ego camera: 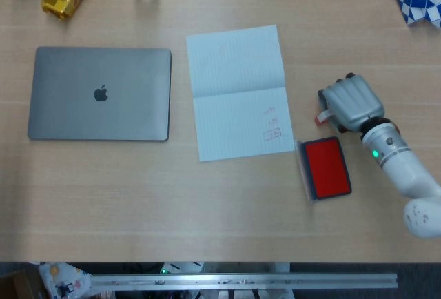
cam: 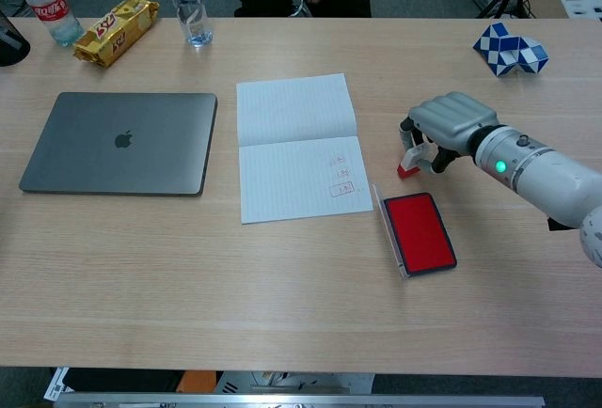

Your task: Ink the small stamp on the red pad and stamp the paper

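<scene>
My right hand (ego camera: 351, 104) (cam: 451, 121) hovers palm down just beyond the far end of the red ink pad (ego camera: 326, 167) (cam: 419, 231). It pinches the small white stamp with a red base (cam: 410, 162) (ego camera: 321, 116) under its fingers. The stamp is tilted, and its base is close to the table, left of the hand and clear of the pad. The pad lies open with its clear lid (cam: 388, 229) standing along its left side. To the left lies the white lined paper (ego camera: 238, 92) (cam: 299, 145), with faint red stamp marks (ego camera: 271, 123) (cam: 342, 173) near its lower right corner. My left hand is out of sight.
A shut grey laptop (ego camera: 100, 92) lies left of the paper. A yellow snack pack (cam: 117, 30) and two bottles (cam: 188, 4) stand at the far edge. A blue-and-white puzzle toy (cam: 508, 49) sits at the far right.
</scene>
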You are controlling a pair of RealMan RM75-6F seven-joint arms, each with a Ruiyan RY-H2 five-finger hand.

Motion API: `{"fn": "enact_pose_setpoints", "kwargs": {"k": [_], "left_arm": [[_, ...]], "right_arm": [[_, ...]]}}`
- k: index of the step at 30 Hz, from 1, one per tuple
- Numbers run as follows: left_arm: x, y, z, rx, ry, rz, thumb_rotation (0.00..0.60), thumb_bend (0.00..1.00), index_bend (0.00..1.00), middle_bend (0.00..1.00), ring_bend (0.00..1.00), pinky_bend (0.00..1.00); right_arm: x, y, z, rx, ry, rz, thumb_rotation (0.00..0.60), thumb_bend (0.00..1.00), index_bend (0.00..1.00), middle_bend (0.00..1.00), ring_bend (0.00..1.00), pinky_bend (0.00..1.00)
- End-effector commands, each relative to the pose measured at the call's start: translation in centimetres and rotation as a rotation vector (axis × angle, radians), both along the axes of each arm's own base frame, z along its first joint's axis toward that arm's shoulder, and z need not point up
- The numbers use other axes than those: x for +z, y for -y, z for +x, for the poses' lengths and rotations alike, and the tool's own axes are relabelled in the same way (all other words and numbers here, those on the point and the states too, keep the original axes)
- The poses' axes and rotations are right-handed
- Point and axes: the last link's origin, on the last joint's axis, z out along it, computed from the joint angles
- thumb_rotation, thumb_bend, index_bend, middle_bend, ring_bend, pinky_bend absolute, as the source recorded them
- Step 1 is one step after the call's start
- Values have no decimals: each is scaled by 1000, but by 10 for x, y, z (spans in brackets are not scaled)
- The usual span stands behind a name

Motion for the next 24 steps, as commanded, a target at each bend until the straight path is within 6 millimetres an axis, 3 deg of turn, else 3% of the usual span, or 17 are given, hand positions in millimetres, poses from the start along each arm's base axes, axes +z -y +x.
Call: {"fn": "enact_pose_setpoints", "kwargs": {"k": [1, 24], "left_arm": [[0, 0, 0, -1, 0, -2, 600, 208, 62, 0, 13, 0], [-1, -1, 0, 2, -4, -9, 600, 209, 62, 0, 13, 0]], "right_arm": [[0, 0, 0, 4, -4, 1, 600, 301, 601, 541, 421, 324], [-4, 1, 2, 24, -24, 2, 600, 292, 522, 427, 305, 233]]}}
